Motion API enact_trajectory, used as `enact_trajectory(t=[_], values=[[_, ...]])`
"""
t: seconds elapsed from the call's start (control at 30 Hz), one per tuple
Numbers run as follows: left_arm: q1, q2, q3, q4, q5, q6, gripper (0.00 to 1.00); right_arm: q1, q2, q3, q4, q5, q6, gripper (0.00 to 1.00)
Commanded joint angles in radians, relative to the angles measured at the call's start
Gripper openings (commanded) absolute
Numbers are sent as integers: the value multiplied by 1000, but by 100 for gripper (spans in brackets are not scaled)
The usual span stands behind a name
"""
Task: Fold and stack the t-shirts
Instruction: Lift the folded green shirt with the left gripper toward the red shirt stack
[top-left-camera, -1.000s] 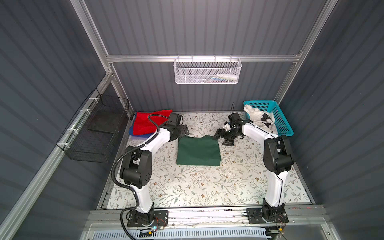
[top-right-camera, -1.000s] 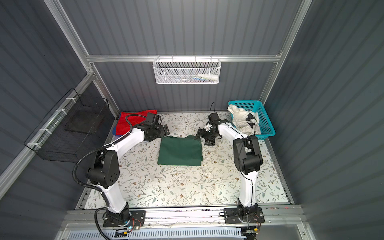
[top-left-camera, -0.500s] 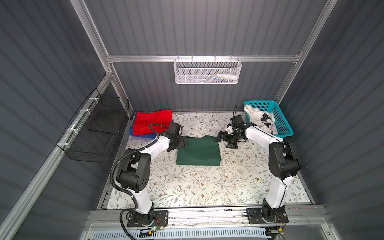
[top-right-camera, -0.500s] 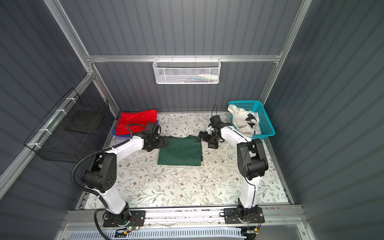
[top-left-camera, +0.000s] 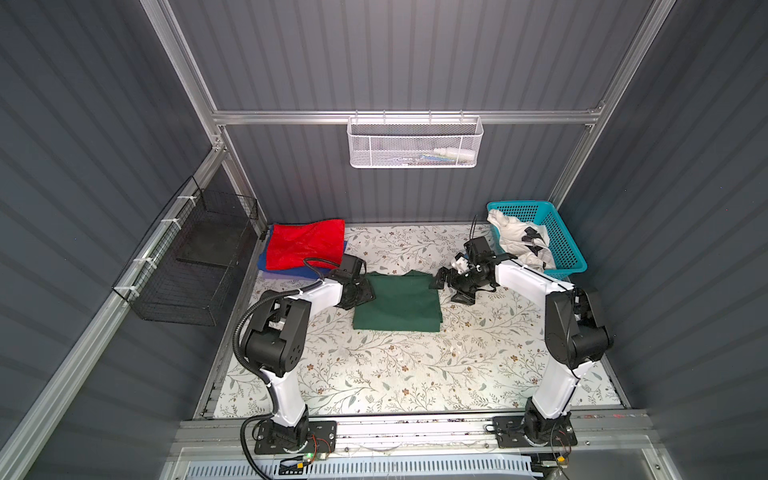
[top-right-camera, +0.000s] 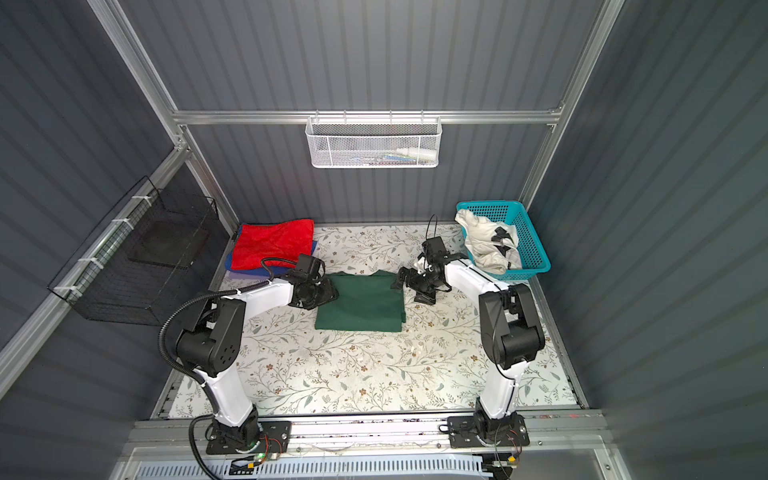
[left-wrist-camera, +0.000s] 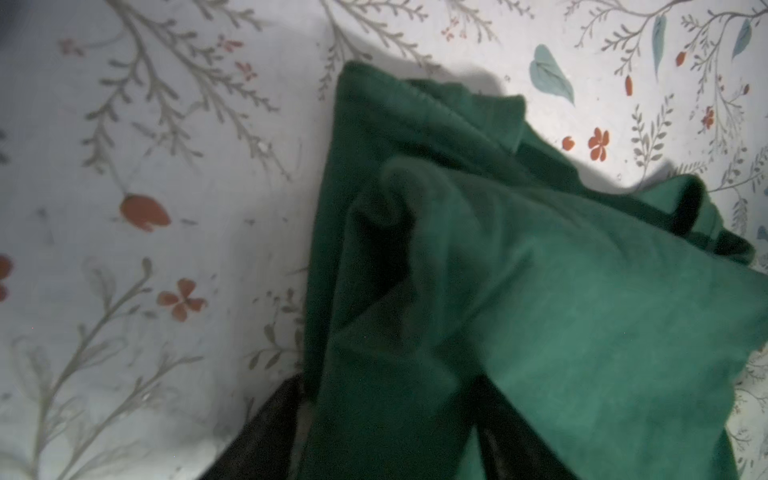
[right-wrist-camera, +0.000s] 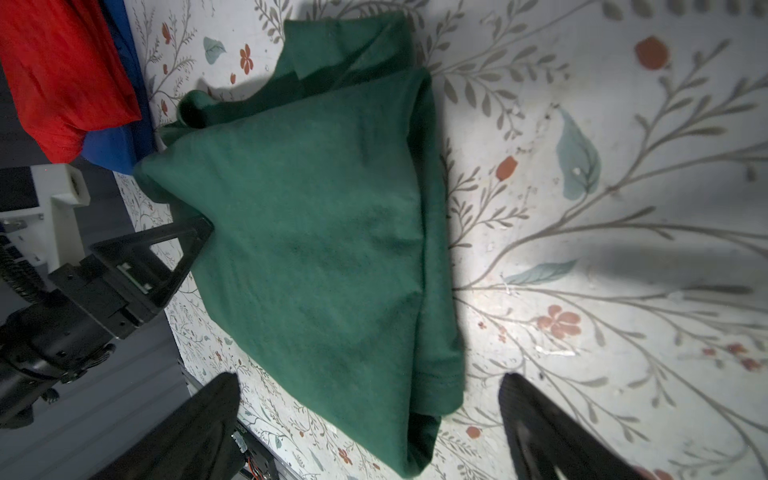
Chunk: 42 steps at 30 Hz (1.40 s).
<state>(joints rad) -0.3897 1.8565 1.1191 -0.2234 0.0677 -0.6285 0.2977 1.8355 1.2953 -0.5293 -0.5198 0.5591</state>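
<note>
Swinging away from the 10 o'clock corner, the left gripper (top-left-camera: 366, 292) has come down onto the 9 o'clock edge of the folded dark green t-shirt (top-left-camera: 397, 303) and narrowed. Green cloth fills the gap between its fingers (left-wrist-camera: 266, 436), but I cannot tell whether it is pinched fast. The right gripper (top-left-camera: 449, 289) has edged to the shirt's 2 o'clock corner, jaws wide, holding nothing. The shirt lies mid-worktop (top-left-camera: 395, 374). At 10 o'clock a red t-shirt (top-left-camera: 305, 245) lies on a blue t-shirt (top-left-camera: 299, 272). At 2 o'clock a white t-shirt (top-left-camera: 519, 241) sits in the turquoise basket (top-left-camera: 567, 249).
</note>
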Motion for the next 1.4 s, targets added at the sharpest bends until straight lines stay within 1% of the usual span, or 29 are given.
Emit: enact_trajectory(t=[0.0, 0.07, 0.13, 0.2, 0.27, 0.4, 0.5, 0.67, 0.77, 0.97, 1.07, 1.17, 1.37], values=[[-20, 42, 14, 16, 39, -24, 47, -2, -28, -23, 0, 7, 5, 99], [-20, 72, 38, 24, 102, -27, 27, -3, -36, -33, 2, 15, 4, 99], [-21, 112, 76, 20, 157, -29, 1, -2, -41, -39, 1, 23, 3, 99], [-21, 131, 124, -15, 170, -12, 0, -2, -48, -49, 7, 33, 6, 99], [-21, 139, 186, -79, 148, 22, 0, -2, -56, -66, 26, 42, 16, 99], [-20, 145, 366, -241, 67, 122, 0, -2, -83, -104, 68, 69, 38, 99], [-20, 136, 464, -328, 3, 170, 0, -2, -105, -134, 112, 79, 50, 99], [-20, 106, 555, -389, -67, 242, 0, -2, -114, -156, 134, 85, 49, 99], [-19, 108, 626, -452, -140, 293, 0, -2, -116, -171, 149, 83, 48, 99], [-17, 188, 889, -603, -177, 406, 0, -2, -101, -187, 174, 62, 47, 99], [-12, 221, 969, -624, -215, 474, 0, -2, -105, -195, 183, 56, 48, 99], [-1, 256, 1043, -657, -267, 496, 0, -2, -122, -210, 190, 65, 47, 99], [9, 265, 1105, -647, -329, 539, 0, -3, -147, -254, 200, 73, 50, 99]])
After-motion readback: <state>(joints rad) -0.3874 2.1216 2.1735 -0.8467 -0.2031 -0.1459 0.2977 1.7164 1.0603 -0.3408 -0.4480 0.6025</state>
